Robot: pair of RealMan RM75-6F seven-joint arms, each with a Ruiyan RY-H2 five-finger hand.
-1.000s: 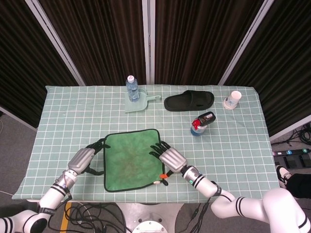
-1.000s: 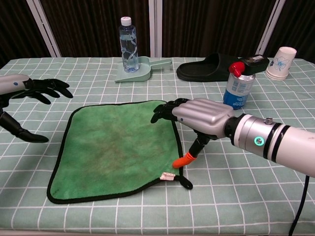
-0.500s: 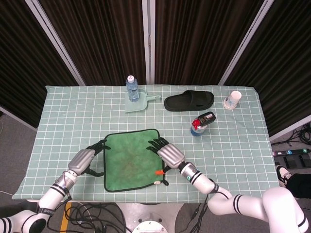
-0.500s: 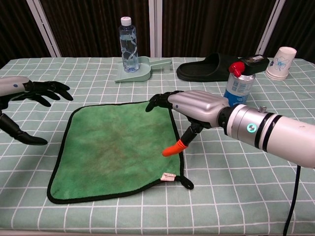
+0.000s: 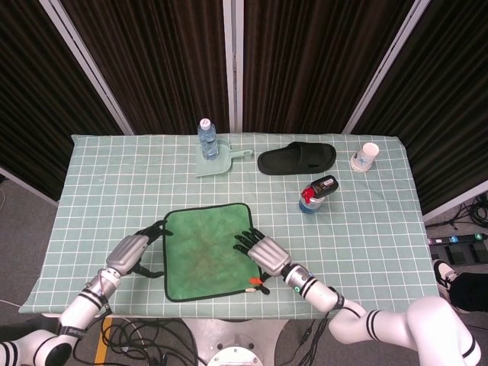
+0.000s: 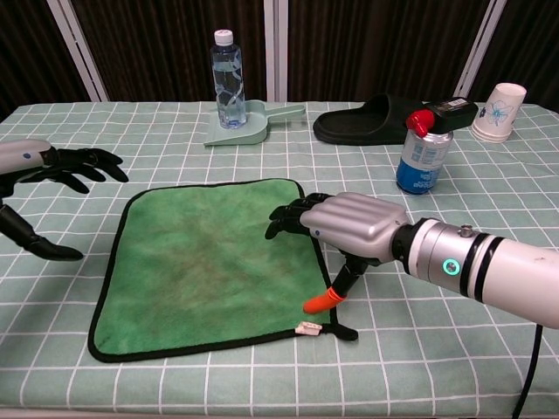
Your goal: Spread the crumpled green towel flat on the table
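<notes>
Spread fingers (image 6: 284,214) of the right hand (image 6: 349,229) press palm-down on the green towel (image 6: 205,262) at its right edge, apparently smoothing it. The left hand (image 6: 48,166), fingers splayed and empty, hovers beside the towel's left edge. The towel lies nearly flat near the table's (image 6: 489,349) front edge.

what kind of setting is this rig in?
Likely a lab or data-collection booth, not a home: dark curtains on pale frames wall in the table, loose cables lie underneath, and the props are unrelated: slipper, water bottle, paper cup.
</notes>
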